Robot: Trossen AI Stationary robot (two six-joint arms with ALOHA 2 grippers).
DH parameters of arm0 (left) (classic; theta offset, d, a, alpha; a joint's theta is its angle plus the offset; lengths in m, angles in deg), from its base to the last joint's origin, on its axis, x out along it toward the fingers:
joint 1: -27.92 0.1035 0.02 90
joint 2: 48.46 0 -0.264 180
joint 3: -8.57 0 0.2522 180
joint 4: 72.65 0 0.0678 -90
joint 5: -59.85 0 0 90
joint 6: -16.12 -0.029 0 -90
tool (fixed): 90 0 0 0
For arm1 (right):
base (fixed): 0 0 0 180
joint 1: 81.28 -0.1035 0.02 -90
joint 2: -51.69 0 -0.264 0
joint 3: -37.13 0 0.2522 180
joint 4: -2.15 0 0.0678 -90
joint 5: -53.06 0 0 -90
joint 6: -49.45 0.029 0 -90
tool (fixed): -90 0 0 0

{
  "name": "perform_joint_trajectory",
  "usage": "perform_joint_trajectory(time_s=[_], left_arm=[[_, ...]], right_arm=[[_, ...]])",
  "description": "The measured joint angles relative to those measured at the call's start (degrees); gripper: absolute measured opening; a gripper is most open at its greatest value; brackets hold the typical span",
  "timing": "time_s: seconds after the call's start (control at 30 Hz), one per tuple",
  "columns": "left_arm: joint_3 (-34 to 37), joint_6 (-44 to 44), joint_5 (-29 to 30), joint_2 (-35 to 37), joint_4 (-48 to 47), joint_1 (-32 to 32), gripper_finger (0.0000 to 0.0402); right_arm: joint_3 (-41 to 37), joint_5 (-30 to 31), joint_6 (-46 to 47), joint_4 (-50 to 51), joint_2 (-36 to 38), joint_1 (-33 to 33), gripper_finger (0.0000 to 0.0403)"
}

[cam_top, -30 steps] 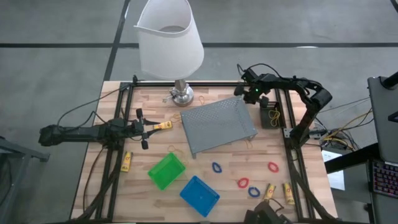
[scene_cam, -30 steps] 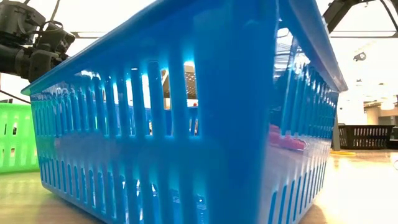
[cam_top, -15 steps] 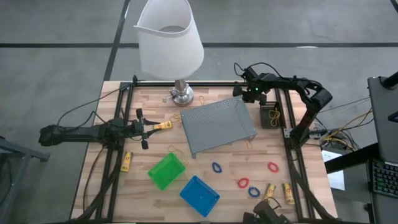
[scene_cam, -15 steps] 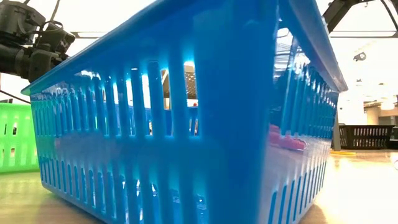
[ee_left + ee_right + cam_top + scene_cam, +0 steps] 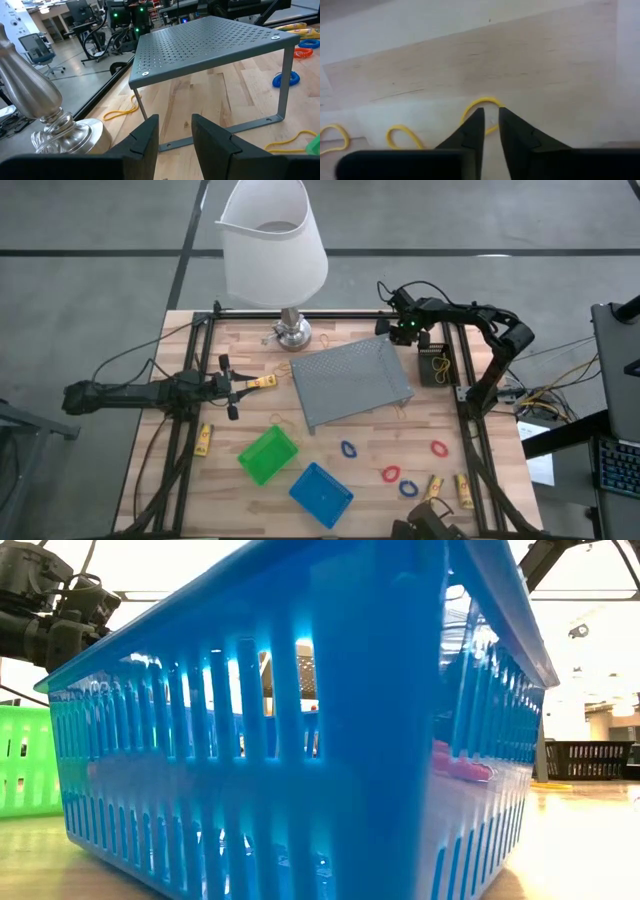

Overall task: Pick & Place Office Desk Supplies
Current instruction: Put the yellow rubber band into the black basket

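Right gripper [image 5: 490, 117]: at the far right corner of the table, just off the mesh tray's [image 5: 350, 380] far corner; fingers parted by a narrow gap, nothing between them — tips poised over a yellow rubber band [image 5: 481, 112] lying flat on the wood.
Left gripper [image 5: 243, 384]: waiting over the left side of the table; the yellow stubby stick [image 5: 262, 383] sits at its fingertips in the high view, but it is not held; fingers stand apart in the wrist view.
Step in hand: judged to be the pick of that rubber band — thin and flat, so the tips should straddle one strand, go down to the board, then close.
Risk: a band this slack may slide out or snag on a fingertip.
Supplies elsewhere: red and blue loops [image 5: 390, 474] and further yellow sticks [image 5: 435, 486] at the near right; one stick [image 5: 204, 439] near left.
Bins: green bin [image 5: 267, 454] and blue bin [image 5: 320, 493] near centre; black bin [image 5: 434, 366] just beside the right gripper — the closest drop.
Edges: table frame rail and tray edge flank the right gripper closely.
Open room: bare wood between tray and loops; lamp [image 5: 273, 250] overhangs the far edge — keep lifts low there.
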Motion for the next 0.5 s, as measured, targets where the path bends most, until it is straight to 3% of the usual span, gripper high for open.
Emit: perform_joint_trajectory(time_s=[0.23, 0.5], left_arm=[[0.02, 0.00, 0.00, 0.01, 0.02, -0.02, 0.0118], [0.00, 0.00, 0.02, 0.00, 0.00, -0.02, 0.0118]], right_arm=[[0.00, 0.51, 0.24, 0.00, 0.00, -0.23, 0.0127], [-0.37, 1.85, 1.55, -0.05, -0.89, -0.74, 0.0131]])
